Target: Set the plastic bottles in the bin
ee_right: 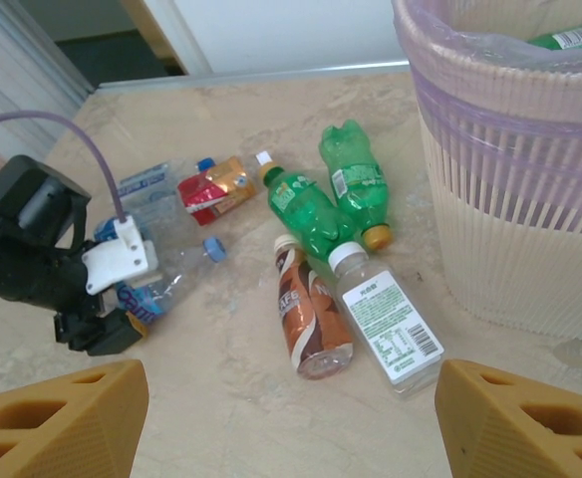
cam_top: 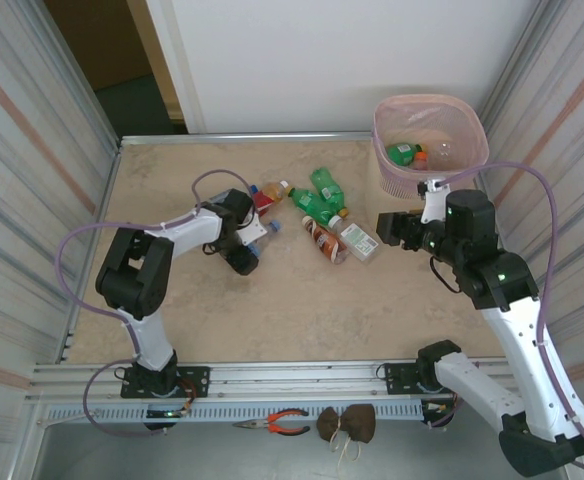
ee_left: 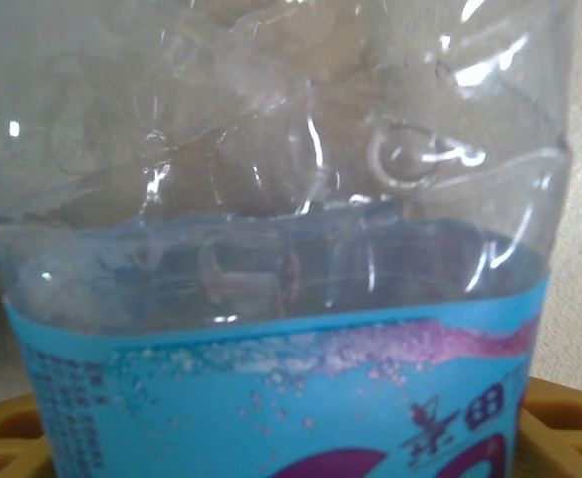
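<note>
My left gripper [cam_top: 253, 245] is closing around a clear plastic bottle [ee_left: 271, 249] with a blue label and a blue cap [ee_right: 214, 249]. The bottle lies low over the table left of centre, and an orange fingertip [ee_left: 2, 438] stands at each side of it. Several more bottles lie in the middle: two green ones [cam_top: 319, 197], a brown one [ee_right: 311, 314], a clear white-capped one [ee_right: 386, 319] and a red-orange one [cam_top: 269, 193]. The pale pink bin [cam_top: 467, 150] at the far right holds a green bottle [cam_top: 402, 153]. My right gripper [cam_top: 387, 228] hangs open and empty above the table, just right of the brown and clear bottles and in front of the bin.
Corrugated walls close off both sides of the table. A flattened clear bottle [ee_right: 146, 189] lies behind the left arm [ee_right: 32, 249]. Pliers [cam_top: 287, 422] and a brown object [cam_top: 347, 422] rest on the rail in front of the arm bases. Bare table lies between the bottles and the front edge.
</note>
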Motion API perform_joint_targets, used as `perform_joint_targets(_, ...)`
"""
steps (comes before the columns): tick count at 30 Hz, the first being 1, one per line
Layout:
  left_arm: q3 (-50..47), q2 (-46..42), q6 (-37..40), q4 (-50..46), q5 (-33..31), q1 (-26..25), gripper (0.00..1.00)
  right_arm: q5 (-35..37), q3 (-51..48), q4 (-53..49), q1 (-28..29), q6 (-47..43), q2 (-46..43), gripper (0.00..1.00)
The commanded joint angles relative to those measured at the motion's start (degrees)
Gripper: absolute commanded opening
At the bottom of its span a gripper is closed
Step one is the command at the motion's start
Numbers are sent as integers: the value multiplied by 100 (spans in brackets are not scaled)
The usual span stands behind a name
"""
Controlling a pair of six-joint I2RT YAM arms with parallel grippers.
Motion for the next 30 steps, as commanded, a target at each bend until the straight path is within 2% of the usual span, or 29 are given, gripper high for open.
perform_joint_targets(1,62,-8,124,-203,-61,-81,71,120,-56,53,52,115,-132,75)
perform_joint_targets(9,-135,-570,247,-107,103,-183,65,188,-16,-21,58,133,-282,75)
perform_joint_targets(14,-317,-1133,314,3,428,-248,63,153,46,-8,52,158,-336,75)
perform_joint_targets(22,-294,-2414,256,23,1515,-241,62,-392,25,404,52,372,-483,75)
perform_joint_targets(26,-196,-2984,-89,139,2394,-245,61,-964,-106,1126,66,615,-594,75)
perform_joint_targets(30,-191,-3527,-525,494,2921,-269,61,-1469,-402,2109,75,984,-659,76)
